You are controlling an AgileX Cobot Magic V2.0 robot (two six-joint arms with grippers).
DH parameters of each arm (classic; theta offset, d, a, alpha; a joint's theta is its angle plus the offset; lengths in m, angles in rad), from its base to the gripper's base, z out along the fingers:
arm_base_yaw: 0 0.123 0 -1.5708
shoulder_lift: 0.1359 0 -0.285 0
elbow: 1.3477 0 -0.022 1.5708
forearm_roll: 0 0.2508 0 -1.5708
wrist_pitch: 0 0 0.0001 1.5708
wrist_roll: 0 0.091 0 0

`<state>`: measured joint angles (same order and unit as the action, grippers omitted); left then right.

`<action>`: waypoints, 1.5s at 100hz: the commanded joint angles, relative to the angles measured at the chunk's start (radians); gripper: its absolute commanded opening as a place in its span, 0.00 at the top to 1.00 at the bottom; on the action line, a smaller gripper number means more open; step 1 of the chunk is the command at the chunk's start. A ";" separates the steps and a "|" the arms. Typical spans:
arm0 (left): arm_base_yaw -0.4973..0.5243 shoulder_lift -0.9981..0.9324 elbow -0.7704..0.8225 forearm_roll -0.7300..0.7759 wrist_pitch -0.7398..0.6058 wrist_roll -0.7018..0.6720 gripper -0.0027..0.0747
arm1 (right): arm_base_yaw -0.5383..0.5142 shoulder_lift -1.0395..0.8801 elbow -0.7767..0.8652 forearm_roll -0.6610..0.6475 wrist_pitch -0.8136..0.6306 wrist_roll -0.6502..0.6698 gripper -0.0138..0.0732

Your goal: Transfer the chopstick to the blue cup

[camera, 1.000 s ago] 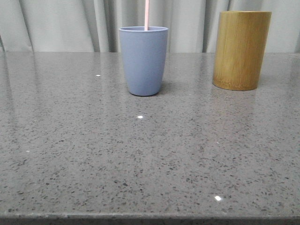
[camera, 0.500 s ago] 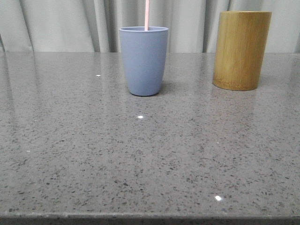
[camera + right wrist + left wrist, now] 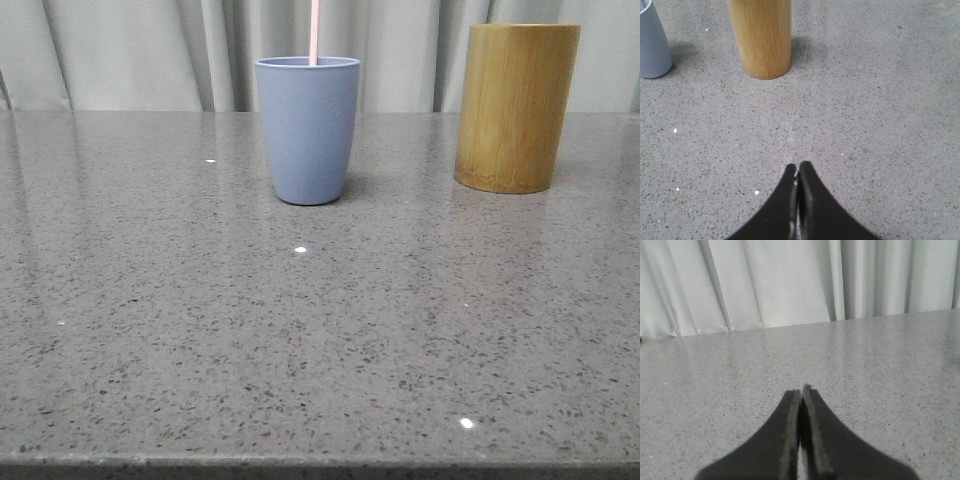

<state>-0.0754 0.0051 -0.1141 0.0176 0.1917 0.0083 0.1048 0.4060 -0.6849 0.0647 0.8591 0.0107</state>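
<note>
Left hand (image 3: 801, 392): both dark fingers pressed together at the tips, nothing between them; it hangs over bare speckled stone, its base cut off by the frame edge.
Right hand (image 3: 798, 167): fingers likewise closed tip to tip and gripping nothing, poised above the stone and well short of the two cups.
Surface (image 3: 300, 340): grey speckled stone with a few bright glints; in the front view its near edge runs along the bottom of the frame.
Blue cup (image 3: 307, 130): upright on the surface, left of the bamboo cylinder and well apart from it; the right wrist view catches only a sliver of its lower wall, the rest cut off.
Chopstick (image 3: 314, 32): stands in the blue cup, close to vertical, rising past the rim; its upper end runs out of the frame and its lower part is hidden by the cup wall, so where it rests inside cannot be told.
Bamboo cylinder (image 3: 516, 107): upright, taller than the blue cup; its mouth is seen edge-on, so the inside is hidden, and the right wrist view crops its top.
Curtain (image 3: 130, 55): pale folds behind the far edge of the surface, probably hanging just past it.
</note>
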 commanded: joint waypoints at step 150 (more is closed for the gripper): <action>0.003 -0.044 0.125 0.036 -0.232 -0.008 0.99 | -0.007 -0.029 0.025 -0.065 -0.143 -0.011 0.92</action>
<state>-0.0754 -0.0039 0.0008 0.0537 0.0441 0.0083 0.1048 0.3950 -0.6600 0.0354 0.8386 0.0084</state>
